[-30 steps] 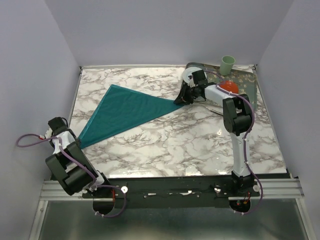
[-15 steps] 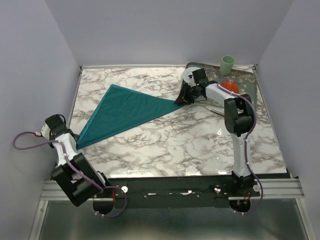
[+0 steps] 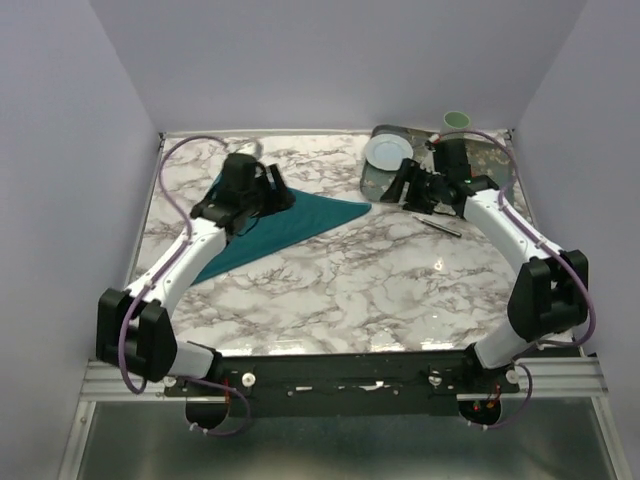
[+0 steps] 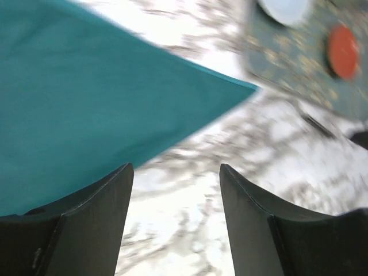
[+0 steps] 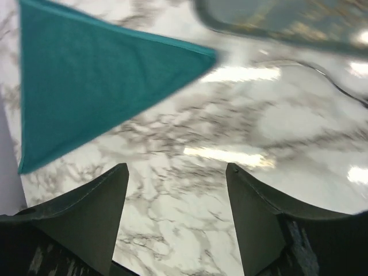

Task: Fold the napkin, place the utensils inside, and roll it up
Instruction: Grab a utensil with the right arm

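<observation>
The left hand [image 4: 175, 172] reached out over the desk [image 3: 350, 290] at the end of a long, stretched arm, its jaws apart with nothing between them. Under and just beyond it lay the napkin [image 4: 86, 98], a plain teal cloth folded flat into a triangle, its sharp tip pointing toward the tray [image 4: 287, 63]. The right hand [image 5: 175, 172] hung near that tip, jaws spread and empty, the arm bent back from the far right. A slim utensil [image 3: 440, 223] lay on the glossy marbled surface beside it. The patterned grey-green tray carried a white round plate [image 3: 388, 150] and a pale green cup [image 3: 457, 120].
</observation>
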